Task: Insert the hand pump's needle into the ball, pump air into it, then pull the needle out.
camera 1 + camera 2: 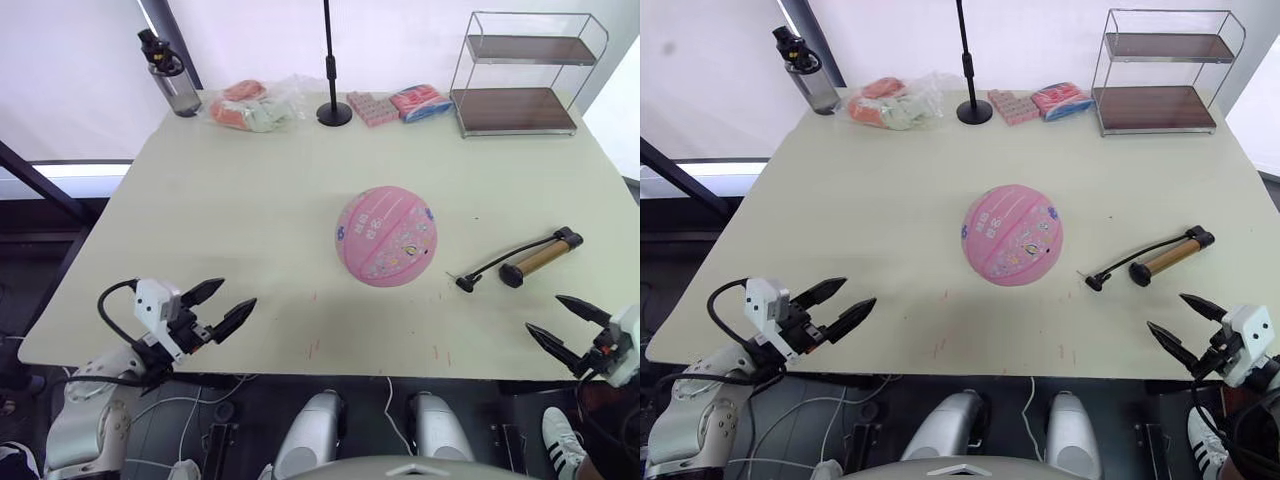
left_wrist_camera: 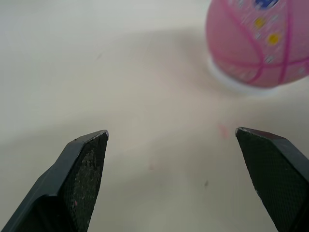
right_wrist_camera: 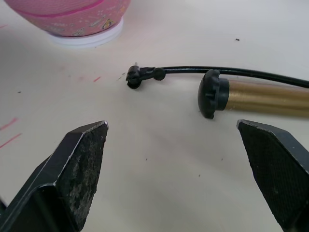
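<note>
Sitting near the middle of the table (image 1: 250, 190), the ball (image 1: 386, 236) rests on a white ring, round and untouched. To its right, well apart, lies the hand pump (image 1: 540, 256), its black hose curving back toward the ball and ending in the needle (image 3: 136, 65) on a small black fitting. Both grippers hover at the table's near edge with jaws spread wide and holding nothing: the left gripper (image 1: 221, 305) at the near left, the right gripper (image 1: 562, 323) just in front of the pump.
</note>
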Action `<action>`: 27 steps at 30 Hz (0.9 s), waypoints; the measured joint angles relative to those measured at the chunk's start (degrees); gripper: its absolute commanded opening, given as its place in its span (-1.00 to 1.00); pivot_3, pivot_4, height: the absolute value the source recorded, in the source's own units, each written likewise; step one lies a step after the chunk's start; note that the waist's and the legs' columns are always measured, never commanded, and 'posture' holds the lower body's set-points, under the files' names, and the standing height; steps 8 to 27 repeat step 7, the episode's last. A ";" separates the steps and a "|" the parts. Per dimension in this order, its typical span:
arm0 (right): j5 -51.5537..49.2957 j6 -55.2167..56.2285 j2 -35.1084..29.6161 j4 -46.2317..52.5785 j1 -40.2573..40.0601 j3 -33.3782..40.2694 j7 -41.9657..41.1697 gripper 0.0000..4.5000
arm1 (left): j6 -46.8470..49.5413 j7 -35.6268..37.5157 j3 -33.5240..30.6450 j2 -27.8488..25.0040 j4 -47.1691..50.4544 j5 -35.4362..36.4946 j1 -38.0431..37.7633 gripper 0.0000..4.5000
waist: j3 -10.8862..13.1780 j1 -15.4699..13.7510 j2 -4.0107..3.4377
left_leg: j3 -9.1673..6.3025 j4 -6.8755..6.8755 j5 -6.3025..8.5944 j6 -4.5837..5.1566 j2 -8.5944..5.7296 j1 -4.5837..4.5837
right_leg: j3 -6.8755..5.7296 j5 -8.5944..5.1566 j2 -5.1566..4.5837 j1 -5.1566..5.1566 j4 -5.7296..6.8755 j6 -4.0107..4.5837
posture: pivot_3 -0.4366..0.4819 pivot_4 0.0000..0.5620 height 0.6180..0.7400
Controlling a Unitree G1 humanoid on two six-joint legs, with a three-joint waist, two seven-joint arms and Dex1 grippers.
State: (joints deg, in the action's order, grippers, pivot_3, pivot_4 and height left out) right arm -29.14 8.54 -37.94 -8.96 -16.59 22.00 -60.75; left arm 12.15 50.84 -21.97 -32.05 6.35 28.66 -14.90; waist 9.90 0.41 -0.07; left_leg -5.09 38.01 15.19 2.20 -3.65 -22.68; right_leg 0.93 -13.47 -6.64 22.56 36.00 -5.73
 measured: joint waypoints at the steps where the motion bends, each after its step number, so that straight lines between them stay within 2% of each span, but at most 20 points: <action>1: -0.19 -0.02 -0.06 -0.38 -0.35 0.28 -0.77 0.99 | -0.81 -0.61 -0.02 0.18 -1.04 -0.91 -0.89 1.00 | 0.00 0.01 0.00 | 0.00 0.00 0.00 0.00 0.00 0.00 | 0.00 0.00 0.00 0.00 0.00 0.00 | -0.05 -0.47 0.86; 7: -0.53 -0.27 -0.92 -1.15 -0.85 1.38 -3.98 0.99 | -5.39 -2.84 0.00 1.16 -4.88 -4.99 -2.56 1.00 | -0.02 -0.14 0.03 | 0.02 0.06 0.01 0.00 0.03 0.00 | 0.01 0.03 -0.01 -0.01 0.00 0.03 | -0.05 -0.47 0.86; 27: -0.53 -0.27 -0.92 -1.15 -0.85 1.38 -3.98 0.99 | -5.39 -2.84 0.00 1.16 -4.88 -4.99 -2.56 1.00 | -0.02 -0.14 0.03 | 0.02 0.06 0.01 0.00 0.03 0.00 | 0.01 0.03 -0.01 -0.01 0.00 0.03 | -0.05 -0.47 0.86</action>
